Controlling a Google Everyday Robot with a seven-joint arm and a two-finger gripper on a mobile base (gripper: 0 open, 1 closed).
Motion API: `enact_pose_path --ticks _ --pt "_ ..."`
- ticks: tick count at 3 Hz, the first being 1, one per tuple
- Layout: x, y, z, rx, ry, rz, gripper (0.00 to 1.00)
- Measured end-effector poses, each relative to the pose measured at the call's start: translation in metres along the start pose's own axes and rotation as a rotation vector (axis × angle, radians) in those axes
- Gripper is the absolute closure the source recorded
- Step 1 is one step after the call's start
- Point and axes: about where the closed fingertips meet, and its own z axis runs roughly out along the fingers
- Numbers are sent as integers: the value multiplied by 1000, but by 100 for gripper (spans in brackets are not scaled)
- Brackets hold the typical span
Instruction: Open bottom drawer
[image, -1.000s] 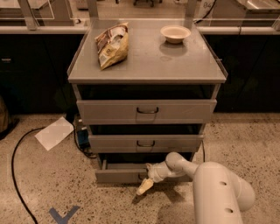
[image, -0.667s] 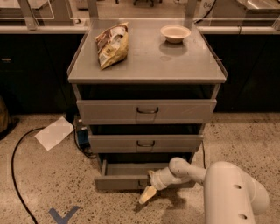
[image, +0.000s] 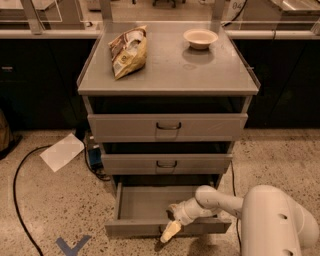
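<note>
The grey metal cabinet has three drawers. The bottom drawer (image: 140, 202) is pulled well out, showing its shallow grey tray; its front (image: 130, 229) is low in view. My gripper (image: 171, 229) is at the centre of that front, where the handle is, with its yellowish fingertips hanging over the front edge. The handle itself is hidden behind the gripper. The white arm (image: 225, 200) reaches in from the lower right. The middle drawer (image: 166, 163) and the top drawer (image: 168, 126) are nearly closed.
A chip bag (image: 129, 50) and a white bowl (image: 200, 38) lie on the cabinet top (image: 170, 75). A white sheet of paper (image: 62, 151) and a black cable (image: 20, 200) lie on the speckled floor at left. Blue tape (image: 72, 246) marks the floor.
The bottom drawer has slid further out toward me, with my gripper at its front moving down in view along with it.
</note>
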Motion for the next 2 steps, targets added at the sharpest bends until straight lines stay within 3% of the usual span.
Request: enact_pose_path --ticks 2 --pt "28 39 9 -57 18 48 0"
